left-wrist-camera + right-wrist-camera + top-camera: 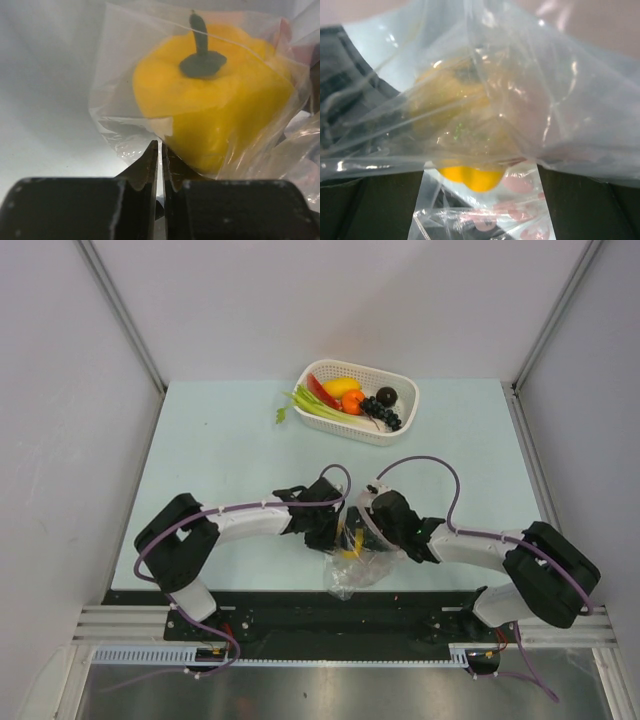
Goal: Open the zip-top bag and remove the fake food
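The clear zip-top bag (350, 575) lies crumpled at the table's near edge between my two grippers. Inside it is a yellow fake pepper (348, 547) with a dark green stem. In the left wrist view the pepper (215, 115) fills the bag (120, 115) just beyond my left gripper (160, 147), whose jaws are closed to a sliver on the bag's lower film. My right gripper (378, 535) is against the bag's right side. In the right wrist view the bag (560, 100) drapes over the jaws, which stand apart. Pink-marked film and the pepper (472, 179) show between them.
A white perforated basket (405, 415) stands at the back centre with a lemon (342, 386), an orange (352, 402), a dark round fruit (386, 396), a red piece (320, 390) and a green stalk (320, 410). The black front rail (300, 612) runs just below the bag.
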